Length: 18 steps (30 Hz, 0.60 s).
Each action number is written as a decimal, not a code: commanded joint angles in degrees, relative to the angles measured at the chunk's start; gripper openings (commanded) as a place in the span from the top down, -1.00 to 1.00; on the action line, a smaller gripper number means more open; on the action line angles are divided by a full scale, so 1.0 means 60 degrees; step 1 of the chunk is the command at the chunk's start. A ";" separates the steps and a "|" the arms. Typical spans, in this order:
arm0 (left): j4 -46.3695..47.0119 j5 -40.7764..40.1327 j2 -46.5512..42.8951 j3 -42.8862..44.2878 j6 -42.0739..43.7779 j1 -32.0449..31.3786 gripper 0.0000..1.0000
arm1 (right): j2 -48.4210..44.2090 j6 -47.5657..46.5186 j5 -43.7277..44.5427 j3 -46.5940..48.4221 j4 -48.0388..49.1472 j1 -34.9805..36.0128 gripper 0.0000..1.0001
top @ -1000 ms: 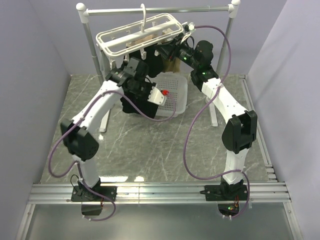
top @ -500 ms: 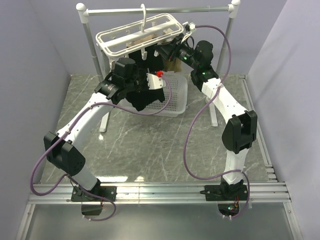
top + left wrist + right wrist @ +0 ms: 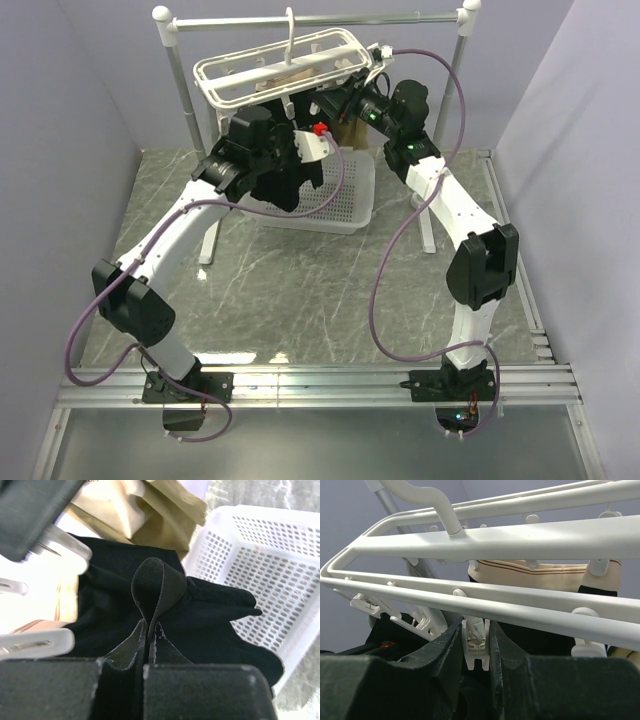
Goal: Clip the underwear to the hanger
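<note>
The black underwear (image 3: 200, 615) hangs from my left gripper (image 3: 148, 630), which is shut on a pinched fold of its waistband. In the top view the left gripper (image 3: 290, 150) holds the underwear (image 3: 285, 195) just under the front of the white hanger (image 3: 285, 68), over the basket. My right gripper (image 3: 476, 640) is shut on a white clip peg (image 3: 475, 647) that dangles from a hanger bar (image 3: 485, 607). In the top view the right gripper (image 3: 335, 100) sits under the hanger's right end.
A white perforated basket (image 3: 345, 195) stands on the table below the hanger; it also shows in the left wrist view (image 3: 270, 565). A tan-beige garment (image 3: 545, 572) hangs clipped on the hanger. The grey rail stand (image 3: 185, 95) with white knobs carries the hanger.
My left arm has lifted the underwear up and toward the hanger's front edge. The right gripper has stayed at the hanger's right end.
</note>
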 commanded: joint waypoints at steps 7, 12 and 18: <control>-0.0770 0.0257 0.0758 0.1757 -0.0477 0.0400 0.99 | -0.0565 -0.0008 -0.0025 0.0122 -0.0443 -0.0096 1.00; -0.0844 0.0345 0.0802 0.1904 -0.0535 0.0605 0.99 | -0.0594 -0.0023 0.0005 0.0107 -0.0472 -0.0052 1.00; -0.0625 0.0506 0.0685 0.1787 -0.0579 0.0722 0.99 | -0.0652 -0.0052 -0.0024 -0.0039 -0.0501 0.0064 1.00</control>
